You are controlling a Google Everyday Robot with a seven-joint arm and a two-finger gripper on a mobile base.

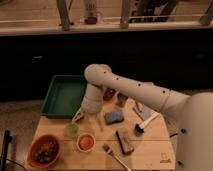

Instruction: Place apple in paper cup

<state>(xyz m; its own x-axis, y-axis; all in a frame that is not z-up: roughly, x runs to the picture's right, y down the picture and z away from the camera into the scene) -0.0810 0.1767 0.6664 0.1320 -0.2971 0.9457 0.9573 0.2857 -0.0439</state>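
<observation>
Nearest the front edge of the wooden table, a fork lies slanted, and there's a small printed mark at the right corner, too faint to read. The orange bowl sits front left with dark bits inside. Just right of it is the paper cup, upright, mouth facing up, orange-red showing inside the white rim. It is round, with no long axis to call. A brown block lies to the cup's right.

One step back, the green apple sits just beside the cup, up and to its left, with no stem visible. Right over it hangs the gripper, pointing down. How wide it stands, or whether it has hold of the apple, I cannot tell. The white arm sweeps in from the right. A blue sponge and a white-handled brush lie right of the gripper.

Farther back are the green tray and two small dark containers partly behind the arm.
</observation>
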